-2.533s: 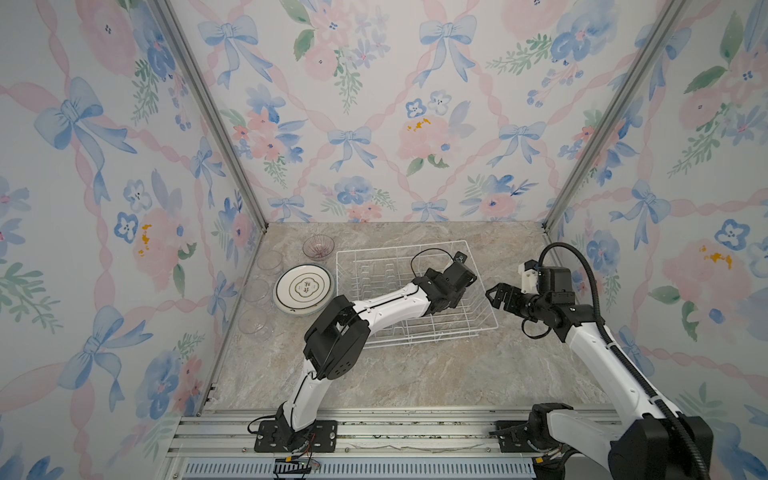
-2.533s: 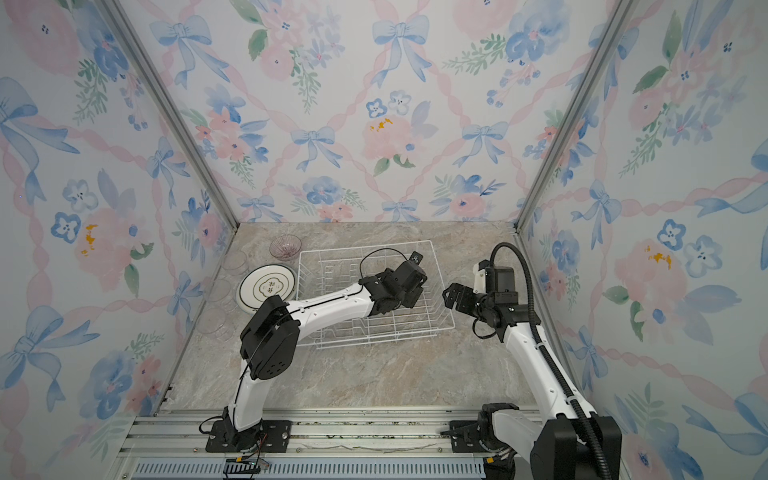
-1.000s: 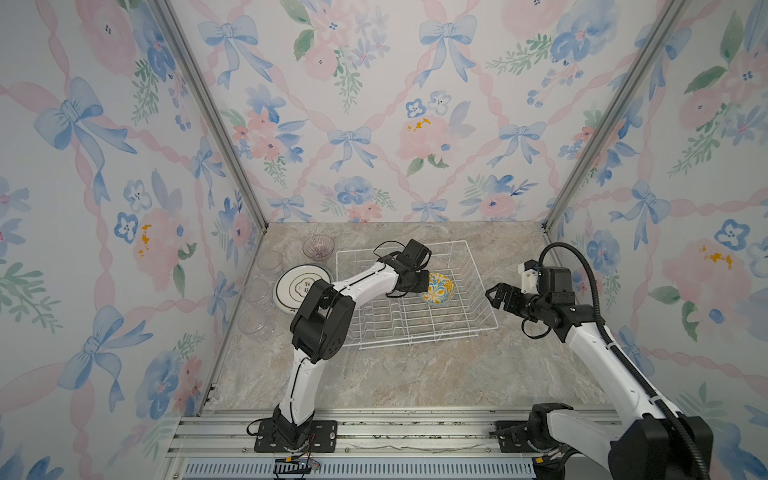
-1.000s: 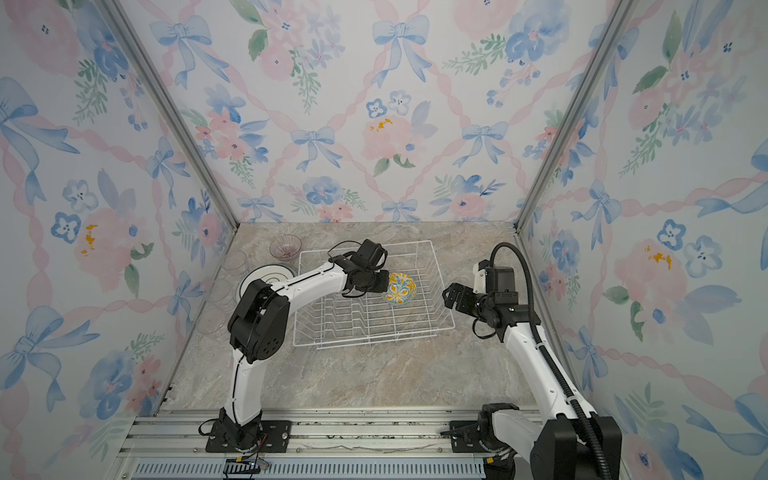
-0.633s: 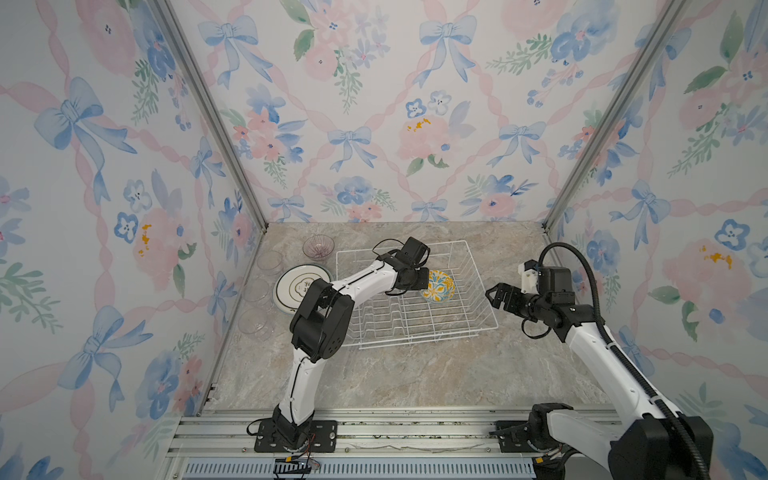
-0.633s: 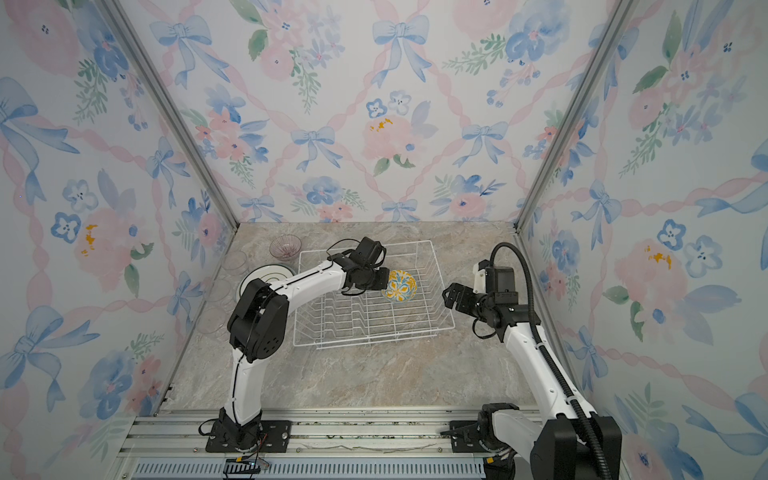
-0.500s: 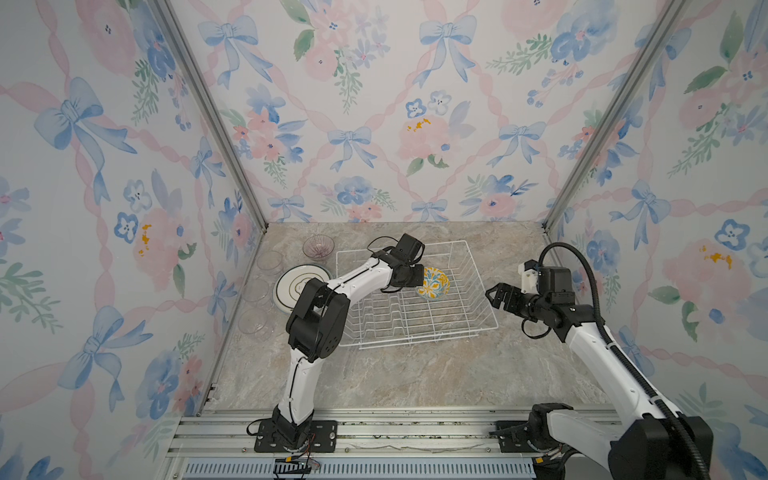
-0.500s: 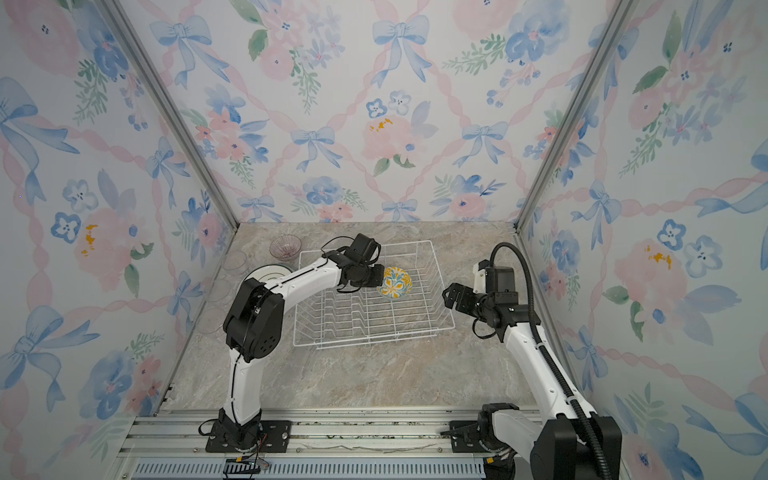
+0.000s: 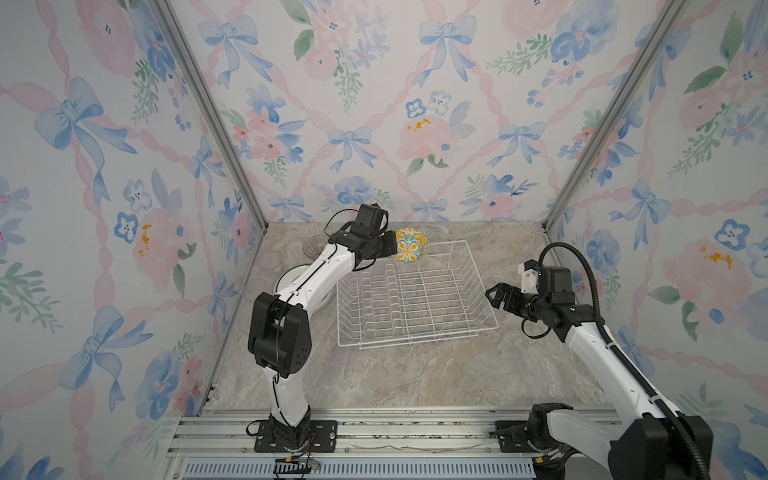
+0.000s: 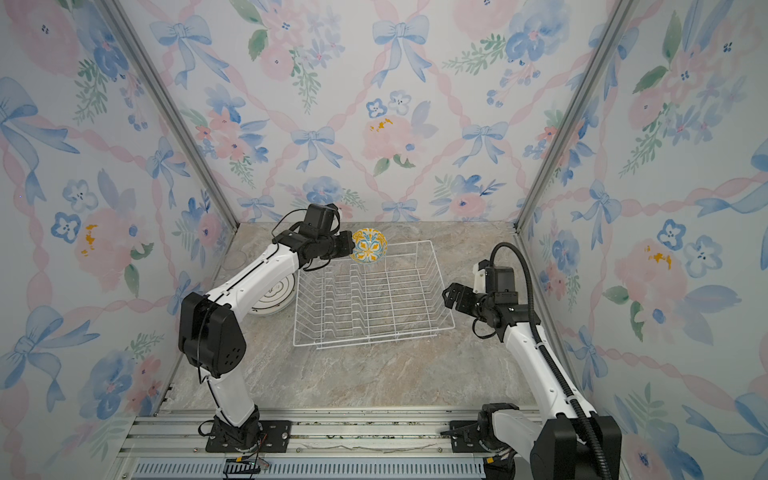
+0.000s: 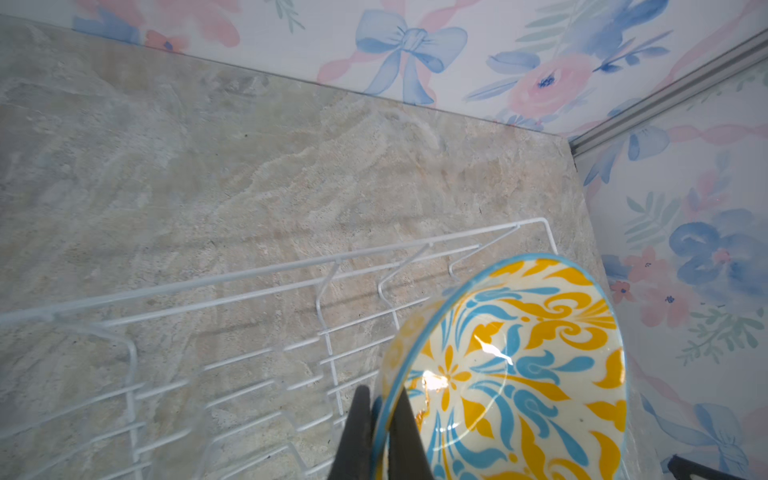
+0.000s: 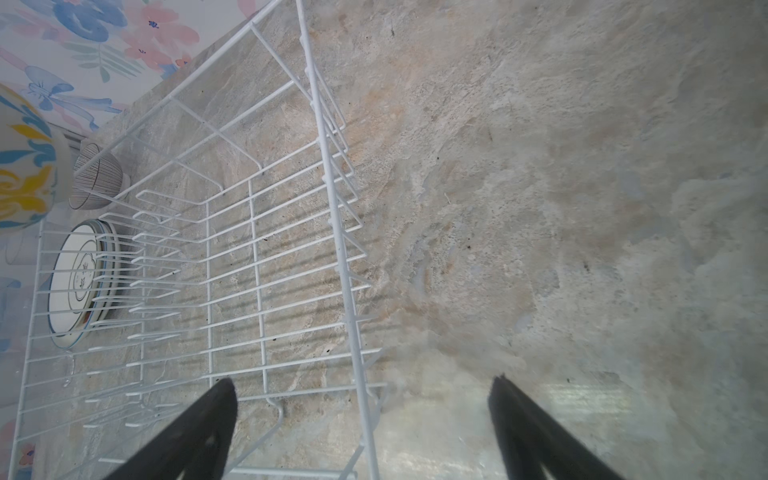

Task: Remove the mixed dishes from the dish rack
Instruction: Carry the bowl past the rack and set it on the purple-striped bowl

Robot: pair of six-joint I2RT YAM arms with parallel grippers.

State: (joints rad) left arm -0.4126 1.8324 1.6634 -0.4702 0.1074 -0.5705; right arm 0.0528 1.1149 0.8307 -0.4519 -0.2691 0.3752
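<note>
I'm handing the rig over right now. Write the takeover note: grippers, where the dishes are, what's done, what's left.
Left gripper: shut on the rim of the yellow-blue floral bowl, held tilted above the far edge of the dish rack.
Right gripper: open, empty, hovering at the rack's right side.
Done: rack shows no dishes inside. Plates stacked left of the rack; grey-striped bowl on the table beyond them; clear glasses near the left wall.
Left: set the floral bowl down outside the rack and release.

left hand gripping floral bowl, above rack
</note>
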